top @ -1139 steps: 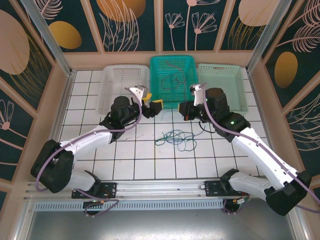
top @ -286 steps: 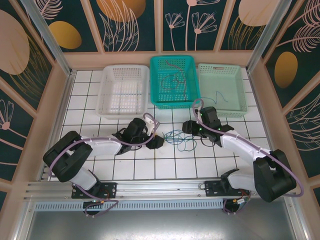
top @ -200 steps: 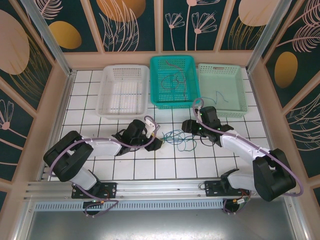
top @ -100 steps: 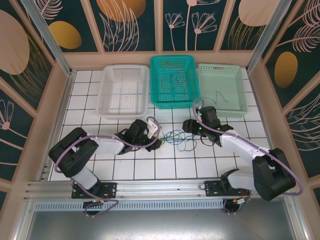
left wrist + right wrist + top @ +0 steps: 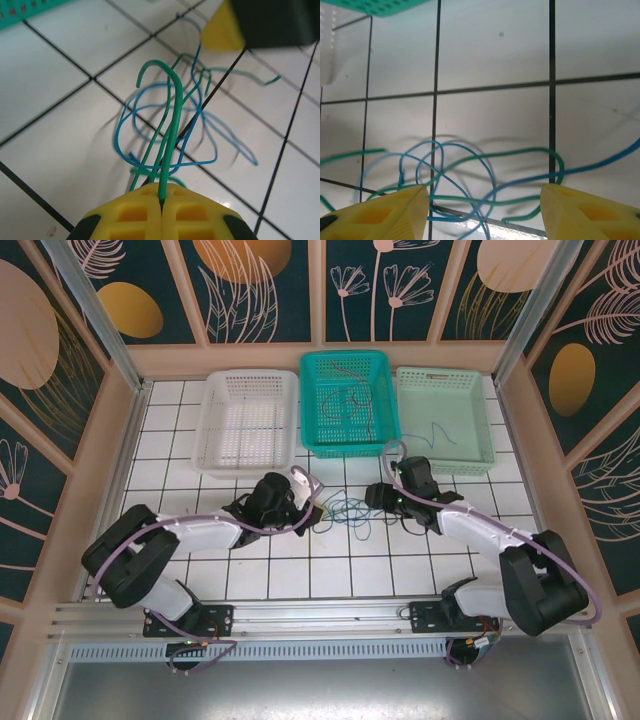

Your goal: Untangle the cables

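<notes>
The left end effector (image 5: 161, 201) is pinching a green cable (image 5: 172, 125). The right end effector (image 5: 481, 196) is hovering spread over the tangled cables (image 5: 470, 159).

You are looking down on a white-tiled tabletop (image 5: 180, 430) with dark grid lines. It is boxed in by walls (image 5: 255, 290) of dark teal panels in pale wood frames, painted with gold ovals and pale leaf outlines. Slanting aluminium posts (image 5: 90, 310) rise at the back corners. A metal rail (image 5: 320, 612) runs along your near edge. The light is even.
</notes>
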Robot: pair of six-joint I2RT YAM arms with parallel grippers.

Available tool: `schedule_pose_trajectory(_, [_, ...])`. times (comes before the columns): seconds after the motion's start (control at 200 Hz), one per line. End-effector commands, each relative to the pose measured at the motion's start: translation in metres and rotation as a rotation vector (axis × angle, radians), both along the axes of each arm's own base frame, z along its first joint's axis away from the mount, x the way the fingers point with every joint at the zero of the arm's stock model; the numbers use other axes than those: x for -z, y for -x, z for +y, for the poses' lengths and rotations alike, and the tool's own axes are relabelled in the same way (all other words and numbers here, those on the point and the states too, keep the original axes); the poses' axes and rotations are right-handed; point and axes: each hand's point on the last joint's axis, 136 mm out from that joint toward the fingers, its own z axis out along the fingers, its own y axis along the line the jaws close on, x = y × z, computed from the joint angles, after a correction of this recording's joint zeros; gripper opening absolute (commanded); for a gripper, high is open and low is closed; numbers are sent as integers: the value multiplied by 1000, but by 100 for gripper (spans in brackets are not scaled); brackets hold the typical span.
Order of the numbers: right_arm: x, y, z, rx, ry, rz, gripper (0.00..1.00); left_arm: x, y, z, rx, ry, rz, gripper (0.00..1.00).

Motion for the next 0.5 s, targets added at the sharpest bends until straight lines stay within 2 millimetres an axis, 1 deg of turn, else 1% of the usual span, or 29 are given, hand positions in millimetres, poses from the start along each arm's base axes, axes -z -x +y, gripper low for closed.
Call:
schedule_pose_trajectory(0.0, [17, 10, 9, -33, -33, 49, 61, -44, -8, -5, -16, 62, -76, 0])
schedule_pose_trajectory(0.07, [28, 13, 11, -38, -20, 88, 61, -60, -10, -1, -32, 70, -112, 0])
schedule_pose_trajectory(0.125, [37, 14, 10, -36, -1, 112, 60, -77, -11, 1, -43, 86, -150, 0])
schedule_pose_trajectory(0.235, [51, 13, -2, 4, 69, 146, 58, -106, -11, 9, -65, 111, -220, 0])
schedule_pose_trajectory(0.3, [52, 11, -5, 19, 85, 144, 58, -121, -12, 15, -84, 116, -260, 0])
schedule_pose_trajectory(0.4, [47, 10, -5, 19, 80, 125, 59, -136, -14, 25, -128, 112, -307, 0])
schedule_pose_trajectory(0.495, [43, 8, -11, 36, 103, 105, 60, -150, -17, 34, -174, 121, -345, 0])
